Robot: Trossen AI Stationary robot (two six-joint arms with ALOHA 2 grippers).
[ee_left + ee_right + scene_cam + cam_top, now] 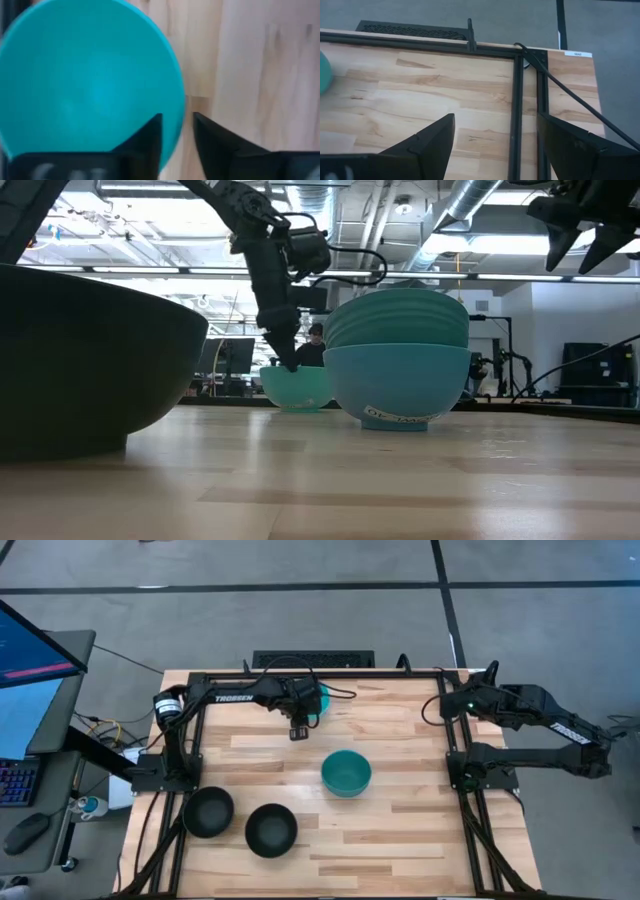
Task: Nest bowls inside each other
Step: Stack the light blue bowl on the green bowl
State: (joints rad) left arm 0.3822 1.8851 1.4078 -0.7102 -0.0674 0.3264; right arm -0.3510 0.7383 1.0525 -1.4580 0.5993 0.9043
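Observation:
A single teal bowl (321, 700) (297, 388) (90, 80) stands on its base near the table's far edge. My left gripper (302, 720) (290, 363) (177, 130) reaches down onto it, closing on its rim. A nested stack of teal bowls (346, 773) (397, 370) sits mid-table on its base. Two black bowls (208, 812) (271, 830) rest near the near left corner; one of them (80, 370) fills the left of the low view. My right gripper (447, 705) (580, 230) (495, 145) hangs open, raised over the far right corner. My left gripper straddles the single teal bowl's rim (181, 107) on its near-left side. One finger (152, 137) is inside the bowl and the other (212, 137) outside. The fingers come from above, pointing down. The bowl sits level with its base (297, 407) on the table.
Black frame rails (516, 100) and a cable (570, 95) run along the right side of the table under my right gripper. Both arm bases (165, 770) (480, 770) stand at the side edges. Bare wood (400, 840) lies on the near right.

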